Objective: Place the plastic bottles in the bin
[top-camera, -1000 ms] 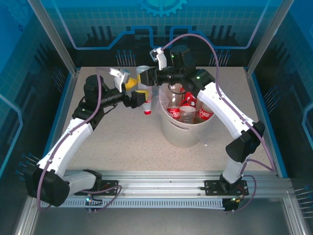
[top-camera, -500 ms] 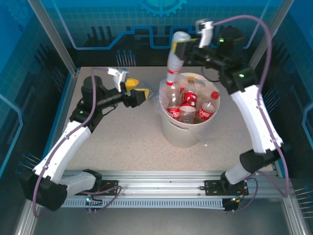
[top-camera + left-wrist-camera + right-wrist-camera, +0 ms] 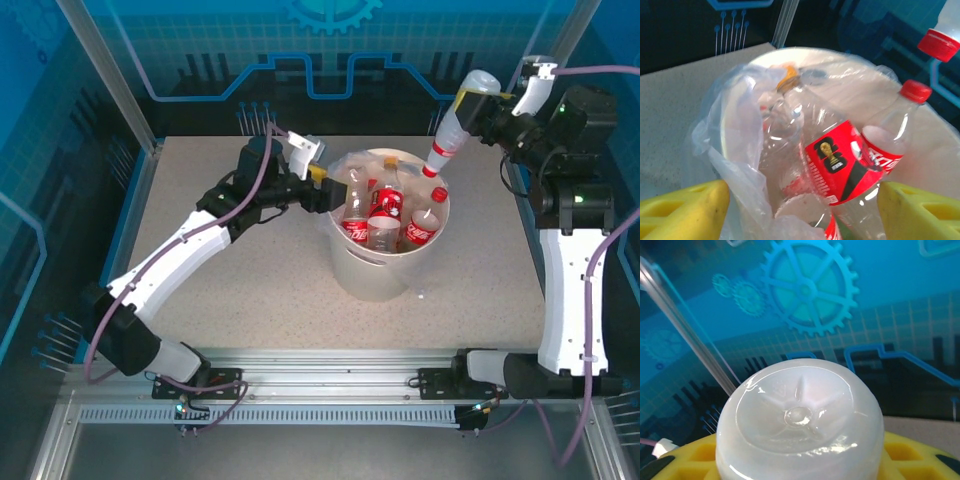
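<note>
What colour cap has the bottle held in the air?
Red. That bottle has its cap clearest in the left wrist view.

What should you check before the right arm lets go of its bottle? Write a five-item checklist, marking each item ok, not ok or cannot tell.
1. Right gripper shut on the held bottle: ok; the bottle hangs cap down.
2. The cap over the opening of the bin: cannot tell; it hangs by the far right rim.
3. Bin upright: ok.
4. Left gripper out of the drop path: ok; it sits at the left rim, jaws open.
5. Bag liner clear of the opening: cannot tell; it bunches at the left rim.
</note>
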